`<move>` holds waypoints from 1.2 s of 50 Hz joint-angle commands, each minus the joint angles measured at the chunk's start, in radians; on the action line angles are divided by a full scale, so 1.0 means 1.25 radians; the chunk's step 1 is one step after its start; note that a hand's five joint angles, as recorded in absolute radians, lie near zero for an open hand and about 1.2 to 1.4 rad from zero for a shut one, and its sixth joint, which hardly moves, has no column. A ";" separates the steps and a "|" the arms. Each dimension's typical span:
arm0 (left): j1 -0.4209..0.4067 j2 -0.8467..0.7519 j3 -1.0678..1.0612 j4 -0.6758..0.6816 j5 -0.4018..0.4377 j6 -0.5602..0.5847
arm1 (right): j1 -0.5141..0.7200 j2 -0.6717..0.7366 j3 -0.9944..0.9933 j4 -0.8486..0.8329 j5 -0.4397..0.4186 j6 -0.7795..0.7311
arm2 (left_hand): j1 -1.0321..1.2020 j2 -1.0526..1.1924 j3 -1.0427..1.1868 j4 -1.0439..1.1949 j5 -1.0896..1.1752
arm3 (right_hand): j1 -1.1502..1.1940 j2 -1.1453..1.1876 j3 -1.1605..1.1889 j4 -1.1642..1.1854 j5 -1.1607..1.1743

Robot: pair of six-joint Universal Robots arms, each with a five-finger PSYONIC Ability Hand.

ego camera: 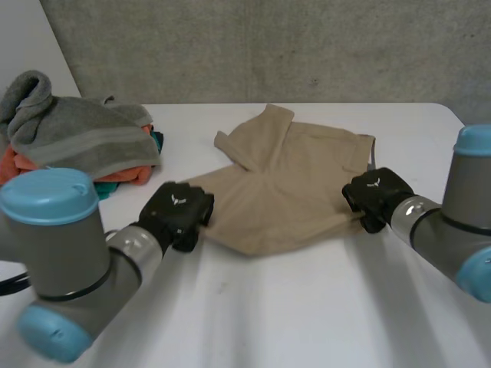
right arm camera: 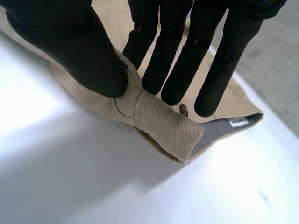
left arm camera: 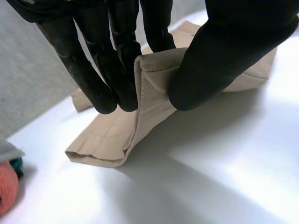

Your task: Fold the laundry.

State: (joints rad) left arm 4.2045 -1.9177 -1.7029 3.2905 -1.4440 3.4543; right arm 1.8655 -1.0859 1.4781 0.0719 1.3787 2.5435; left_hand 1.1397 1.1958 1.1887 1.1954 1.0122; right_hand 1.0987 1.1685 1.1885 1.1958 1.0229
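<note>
My left hand [ego camera: 178, 213] pinches tan shorts [ego camera: 284, 184] at leg hem, thumb against fingers [left arm camera: 100, 88]; my right hand [ego camera: 376, 195] pinches waistband corner.

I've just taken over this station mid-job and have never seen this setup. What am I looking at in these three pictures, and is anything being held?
This is a two-armed robot at a white table. Each arm ends in a black hand with fingers and a thumb. The head view looks down from between and behind the arms. The other two pictures each come from a camera on a wrist, looking along that hand's palm. In the middle lie beige shorts. At the left, a grey towel tops a pile of other cloths. The left hand pinches an edge of the shorts between thumb and fingers. The right hand pinches the waistband beside the button.
</note>
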 commanded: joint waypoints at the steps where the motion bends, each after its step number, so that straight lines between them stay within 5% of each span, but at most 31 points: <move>1: -0.029 0.114 -0.077 -0.256 -0.006 0.073 | -0.014 -0.098 0.004 0.367 0.002 -0.136 | 0.205 0.160 0.166 0.161 0.168 | 0.238 0.182 0.166 0.160 0.159; 6: -0.065 0.141 -0.109 -0.378 -0.007 0.117 | -0.041 -0.125 0.025 0.537 -0.005 -0.239 | 0.205 0.160 0.166 0.161 0.168 | 0.238 0.182 0.166 0.160 0.159; 11: -0.074 0.146 -0.099 -0.454 0.002 0.134 | -0.057 -0.147 0.043 0.538 -0.014 -0.270 | 0.203 0.158 0.164 0.159 0.166 | 0.238 0.182 0.166 0.160 0.159; 15: -0.080 0.145 -0.058 -0.459 0.002 0.146 | -0.063 -0.146 0.056 0.489 -0.034 -0.260 | -0.734 -0.779 -0.773 -0.778 -0.772 | 0.238 0.182 0.166 0.160 0.159; 16: -0.076 0.143 -0.028 -0.428 0.000 0.147 | -0.062 -0.146 0.061 0.468 -0.040 -0.253 | -0.772 -0.817 -0.811 -0.817 -0.810 | 0.238 0.182 0.166 0.160 0.159; 28: -0.026 -0.132 0.286 -0.127 0.007 0.144 | -0.044 -0.145 0.106 0.334 -0.043 -0.172 | -0.772 -0.817 -0.811 -0.817 -0.810 | 0.238 0.182 0.166 0.160 0.159; 37: -0.001 -0.441 0.662 -0.158 0.035 0.199 | -0.041 -0.150 0.140 0.264 -0.044 -0.154 | -0.544 -0.589 -0.583 -0.589 -0.582 | 0.238 0.182 0.166 0.160 0.159; 48: 0.012 -0.611 0.860 -0.221 0.070 0.295 | -0.039 -0.163 0.169 0.216 -0.044 -0.140 | -0.454 -0.499 -0.494 -0.499 -0.492 | 0.238 0.182 0.166 0.160 0.159; 51: 0.012 -0.620 0.870 -0.221 0.084 0.291 | -0.039 -0.165 0.169 0.210 -0.044 -0.140 | -0.359 -0.403 -0.398 -0.403 -0.396 | 0.238 0.182 0.166 0.160 0.159; 55: 0.015 -0.622 0.869 -0.209 0.088 0.280 | -0.042 -0.166 0.169 0.206 -0.044 -0.139 | 0.204 0.159 0.165 0.159 0.166 | 0.238 0.182 0.166 0.160 0.159; 59: 0.009 -0.607 0.852 -0.205 0.017 0.297 | -0.042 -0.166 0.169 0.204 -0.044 -0.139 | 0.205 0.160 0.166 0.161 0.168 | 0.238 0.182 0.166 0.160 0.159; 60: 0.011 -0.592 0.838 -0.201 -0.052 0.311 | -0.042 -0.166 0.170 0.204 -0.044 -0.139 | 0.205 0.160 0.166 0.161 0.168 | 0.238 0.182 0.166 0.160 0.159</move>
State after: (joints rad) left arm 4.2222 -2.6988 -0.6106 3.0207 -1.3422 3.8151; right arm 1.8141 -1.2930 1.6899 0.3295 1.3238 2.3696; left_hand 1.1467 1.1659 1.1538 1.1635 0.9674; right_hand 1.0987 1.1685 1.1885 1.1960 1.0232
